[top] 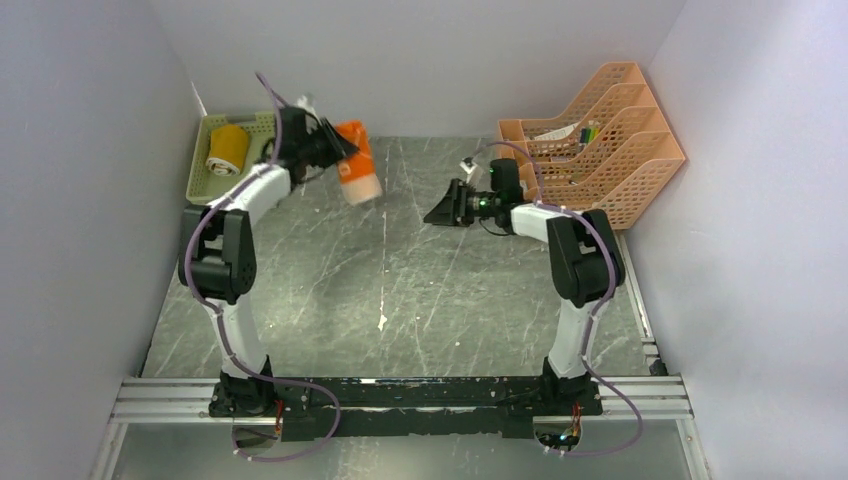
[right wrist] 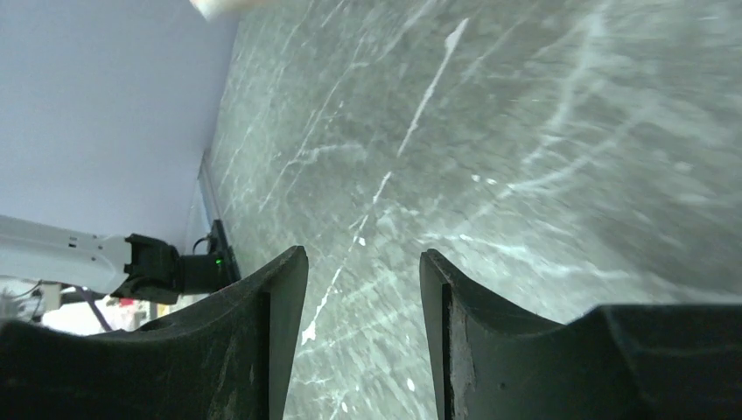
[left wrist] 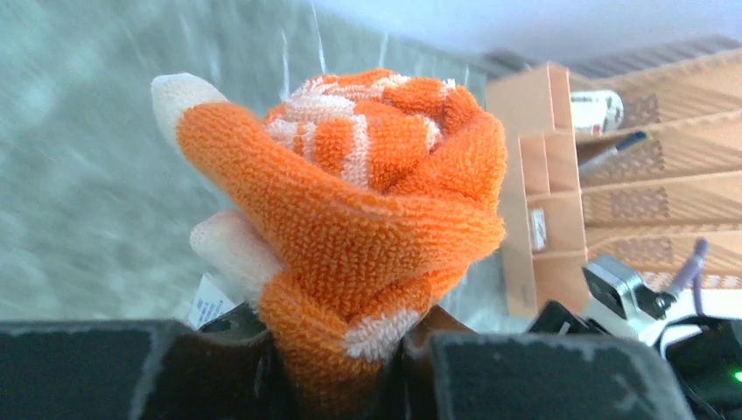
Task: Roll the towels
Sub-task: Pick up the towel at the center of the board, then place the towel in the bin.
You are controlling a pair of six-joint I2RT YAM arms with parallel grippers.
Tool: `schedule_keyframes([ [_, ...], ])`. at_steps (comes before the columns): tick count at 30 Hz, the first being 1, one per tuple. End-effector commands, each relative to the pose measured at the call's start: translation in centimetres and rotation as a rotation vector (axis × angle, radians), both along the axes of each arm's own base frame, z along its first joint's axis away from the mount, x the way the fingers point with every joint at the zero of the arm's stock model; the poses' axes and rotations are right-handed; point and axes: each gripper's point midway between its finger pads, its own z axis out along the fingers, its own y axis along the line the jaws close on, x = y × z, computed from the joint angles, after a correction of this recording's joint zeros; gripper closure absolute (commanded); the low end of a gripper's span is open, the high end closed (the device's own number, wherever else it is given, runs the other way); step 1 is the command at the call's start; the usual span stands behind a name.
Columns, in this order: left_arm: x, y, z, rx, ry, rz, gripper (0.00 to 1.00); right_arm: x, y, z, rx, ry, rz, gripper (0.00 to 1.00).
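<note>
Both towels look rolled: the yellow towel [top: 228, 148] sits in the basket [top: 205, 178], the left gripper [top: 338, 150] clamps the orange towel [top: 357, 172], and the right gripper [right wrist: 363, 297] gapes empty.

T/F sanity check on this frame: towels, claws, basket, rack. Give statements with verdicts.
1. The left claw grips the rolled orange towel. True.
2. The yellow towel is spread out flat. False: it is rolled up and sits in the green basket.
3. The right claw holds a towel. False: its jaws stand apart with nothing between them, over bare table.
4. The file rack stands at the far right of the table. True.
5. The orange towel lies inside the green basket. False: it is outside the basket, to its right, in the left claw.
</note>
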Motion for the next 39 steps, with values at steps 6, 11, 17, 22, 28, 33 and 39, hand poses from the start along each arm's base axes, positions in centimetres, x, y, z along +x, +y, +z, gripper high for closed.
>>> schedule_keyframes([
  [6,3.2,16.3,8.5,0.429,-0.033,0.047,0.83,-3.0,-2.0,0.6,-0.033,-0.045,-0.032,0.49],
  [11,4.3,22.0,6.3,0.483,0.029,-0.06,0.85,-5.3,-1.9,-0.4,-0.053,-0.027,-0.001,0.49],
  [17,5.6,28.9,5.3,0.458,-0.052,-0.005,0.74,-7.1,-1.0,-1.3,-0.082,-0.02,0.047,0.49],
  [22,7.3,27.7,4.0,0.331,-0.166,-0.129,0.7,-7.5,0.1,-1.7,-0.105,-0.019,0.075,0.49],
  [28,9.3,26.2,2.0,0.174,-0.221,-0.188,0.75,-8.1,1.5,-1.8,-0.147,-0.036,0.115,0.49],
  [33,11.4,27.5,1.1,0.194,-0.237,-0.106,0.69,-8.7,2.2,-2.3,-0.162,-0.028,0.134,0.49],
  [39,13.5,30.3,0.0,0.278,-0.239,0.05,0.65,-9.1,2.8,-2.7,-0.173,-0.022,0.149,0.49],
])
